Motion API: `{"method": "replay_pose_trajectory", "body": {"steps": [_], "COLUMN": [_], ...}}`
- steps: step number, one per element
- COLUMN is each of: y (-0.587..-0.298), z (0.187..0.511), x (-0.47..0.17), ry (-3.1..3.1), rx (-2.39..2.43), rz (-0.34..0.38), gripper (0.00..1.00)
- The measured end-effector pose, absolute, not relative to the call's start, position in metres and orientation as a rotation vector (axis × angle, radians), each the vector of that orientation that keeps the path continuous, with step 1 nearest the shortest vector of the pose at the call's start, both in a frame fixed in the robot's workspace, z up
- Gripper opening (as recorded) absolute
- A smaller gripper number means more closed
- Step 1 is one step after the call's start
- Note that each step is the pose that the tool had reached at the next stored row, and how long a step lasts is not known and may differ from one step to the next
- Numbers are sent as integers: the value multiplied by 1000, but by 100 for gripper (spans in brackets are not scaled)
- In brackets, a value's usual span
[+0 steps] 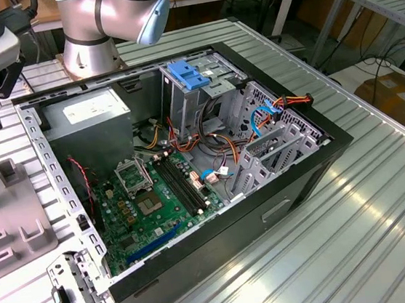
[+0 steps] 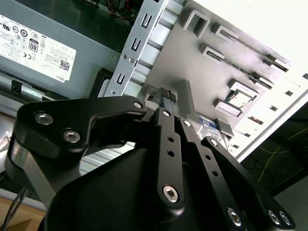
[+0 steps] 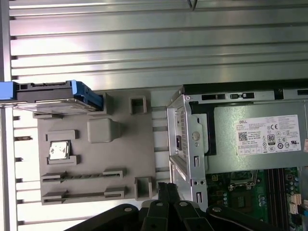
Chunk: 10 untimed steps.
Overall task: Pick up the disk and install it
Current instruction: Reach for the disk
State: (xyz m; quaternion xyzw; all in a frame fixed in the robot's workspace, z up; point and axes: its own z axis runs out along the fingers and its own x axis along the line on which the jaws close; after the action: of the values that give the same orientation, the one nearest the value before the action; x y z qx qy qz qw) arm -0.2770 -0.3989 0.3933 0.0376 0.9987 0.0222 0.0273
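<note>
One gripper (image 3: 167,186) | jaws pressed together, holding nothing | hovers over grey fixture plate (image 3: 96,154) beside open computer case (image 1: 300,177) | disk (image 3: 53,98) rests on plate's end, apart from gripper.

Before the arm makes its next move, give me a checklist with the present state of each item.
1. Disk rests at a corner of the grey tray, blue rails fitted: ok.
2. Gripper empty: ok.
3. Jaws open for a grasp: not ok, they stand shut.
4. Gripper above the disk: not ok; it hangs by the tray edge nearest the computer case, apart from the disk.
5. Case open: ok, side panel off.
6. Drive cage free: cannot tell; a blue bracket sits at its top.
</note>
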Motion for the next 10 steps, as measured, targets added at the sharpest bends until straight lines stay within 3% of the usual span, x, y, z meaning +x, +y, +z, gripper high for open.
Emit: {"method": "replay_pose_trajectory", "body": {"steps": [10], "y": [-399], "z": [393], "x": [-283], "ry": [3084], "rx": [116], "rz": [69], "gripper": [11]}}
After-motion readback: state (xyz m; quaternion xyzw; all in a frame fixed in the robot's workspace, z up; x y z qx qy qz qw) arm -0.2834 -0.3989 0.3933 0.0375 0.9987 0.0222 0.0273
